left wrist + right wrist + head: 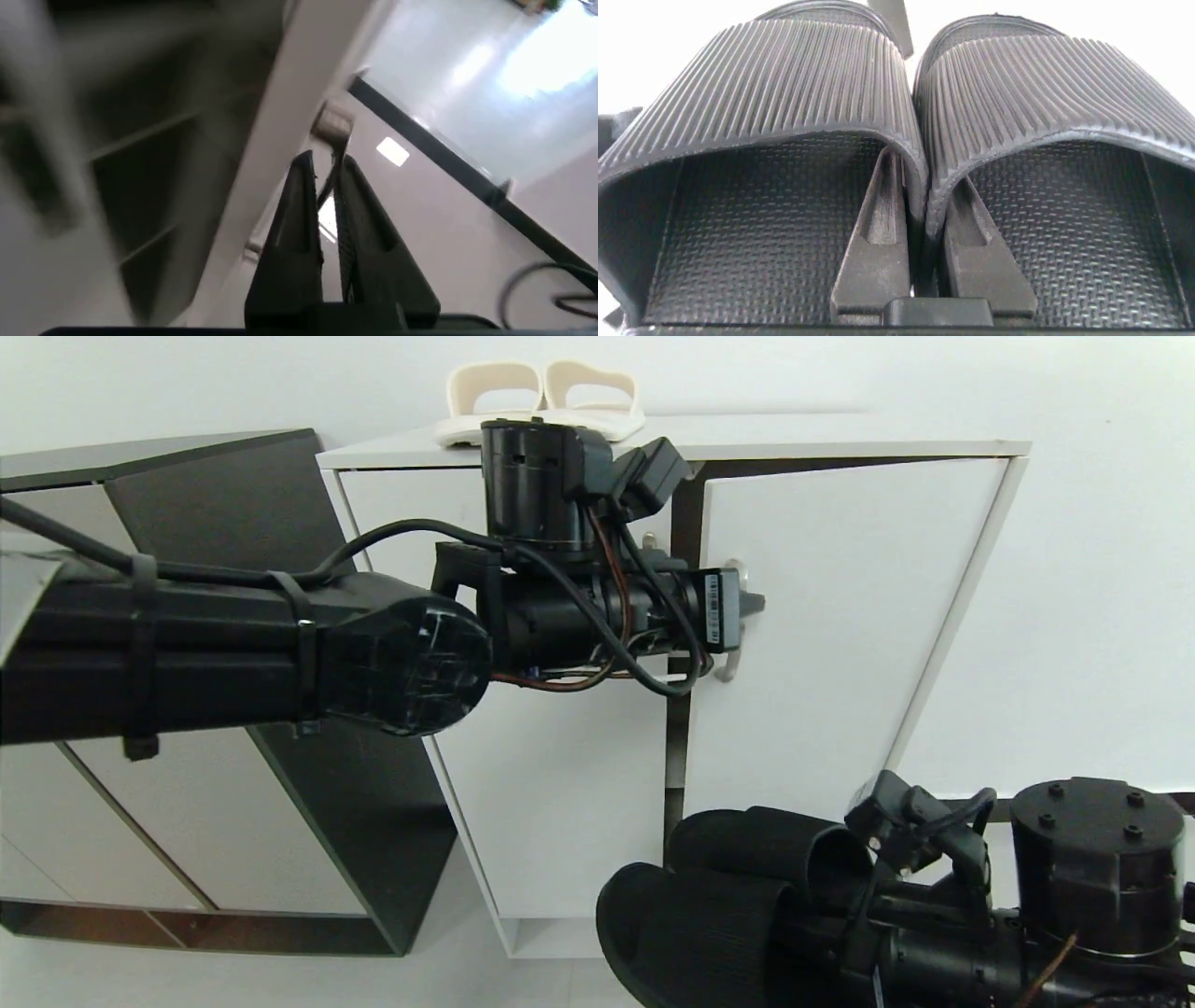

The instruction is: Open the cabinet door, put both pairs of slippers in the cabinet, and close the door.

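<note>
The white cabinet point(551, 784) has two doors. Its right-hand door point(822, 635) stands slightly ajar, with a dark gap along its inner edge. My left gripper point(752, 605) is shut on that door's thin metal handle point(333, 140); in the left wrist view the fingers point(301, 201) pinch the bar, and dark shelves point(140, 187) show inside. A white pair of slippers point(541, 397) lies on the cabinet's top. Low in front of the cabinet, my right gripper point(924, 173) is shut on the black pair of slippers point(719, 896), clamping their two inner walls point(915, 112) together.
A dark cabinet point(280, 523) with pale mirrored panels stands right beside the white cabinet, on its left. A plain white wall point(1102, 616) runs behind and to the right. Pale floor point(280, 980) shows below both cabinets.
</note>
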Robot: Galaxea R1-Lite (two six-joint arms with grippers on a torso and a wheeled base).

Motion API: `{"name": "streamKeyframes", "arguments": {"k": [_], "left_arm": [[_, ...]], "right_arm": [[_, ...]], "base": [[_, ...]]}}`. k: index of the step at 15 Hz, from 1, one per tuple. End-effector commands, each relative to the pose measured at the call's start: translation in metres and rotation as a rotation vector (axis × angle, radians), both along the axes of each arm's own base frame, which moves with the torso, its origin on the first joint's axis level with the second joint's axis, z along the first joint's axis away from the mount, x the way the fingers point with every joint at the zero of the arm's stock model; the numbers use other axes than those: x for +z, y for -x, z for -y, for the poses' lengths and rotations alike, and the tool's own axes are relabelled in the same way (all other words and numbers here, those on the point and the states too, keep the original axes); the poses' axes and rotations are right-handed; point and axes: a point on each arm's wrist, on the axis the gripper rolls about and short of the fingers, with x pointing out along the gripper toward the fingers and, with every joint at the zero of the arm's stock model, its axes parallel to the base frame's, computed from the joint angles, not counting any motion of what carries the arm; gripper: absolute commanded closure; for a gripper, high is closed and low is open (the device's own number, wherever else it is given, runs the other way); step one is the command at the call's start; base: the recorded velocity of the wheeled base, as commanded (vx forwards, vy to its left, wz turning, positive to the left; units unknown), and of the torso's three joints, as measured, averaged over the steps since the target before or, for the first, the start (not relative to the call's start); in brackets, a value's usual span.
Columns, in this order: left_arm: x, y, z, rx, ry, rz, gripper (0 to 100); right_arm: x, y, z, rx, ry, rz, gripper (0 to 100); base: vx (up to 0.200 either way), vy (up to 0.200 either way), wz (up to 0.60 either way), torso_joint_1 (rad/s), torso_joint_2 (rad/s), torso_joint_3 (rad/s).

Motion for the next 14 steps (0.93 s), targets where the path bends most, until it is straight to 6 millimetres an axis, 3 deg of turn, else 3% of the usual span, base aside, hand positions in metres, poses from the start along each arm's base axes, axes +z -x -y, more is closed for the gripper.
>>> {"name": "streamKeyframes", "arguments": {"k": [1, 6, 7, 9, 12, 14], "left_arm": [[0.010, 0.018, -0.006, -0.015, 0.010, 0.013, 100], [0.012, 0.052, -0.022, -0.047, -0.003, 0.003, 100], [0.014, 0.069, -0.032, -0.057, -0.005, 0.004, 100], [0.016, 0.081, -0.046, -0.052, -0.002, 0.007, 100], [0.013, 0.064, -0.062, 0.019, -0.008, -0.006, 100], [0.006, 0.042, -0.056, 0.033, -0.007, -0.031, 100]], "right_arm": [[0.004, 0.010, 0.009, 0.037, -0.008, 0.023, 100], [0.002, 0.012, 0.010, 0.043, -0.002, 0.025, 100], [0.003, 0.013, 0.011, 0.045, -0.003, 0.029, 100], [0.003, 0.013, 0.010, 0.050, -0.001, 0.026, 100], [-0.002, 0.020, 0.008, 0.076, 0.015, 0.012, 100], [-0.004, 0.024, 0.005, 0.098, 0.035, -0.004, 100]], "base": [[0.000, 0.000, 0.00, 0.000, 0.00, 0.000], [0.000, 0.000, 0.00, 0.000, 0.00, 0.000], [0.000, 0.000, 0.00, 0.000, 0.00, 0.000], [0.000, 0.000, 0.00, 0.000, 0.00, 0.000], [0.000, 0.000, 0.00, 0.000, 0.00, 0.000], [0.000, 0.000, 0.00, 0.000, 0.00, 0.000]]}}
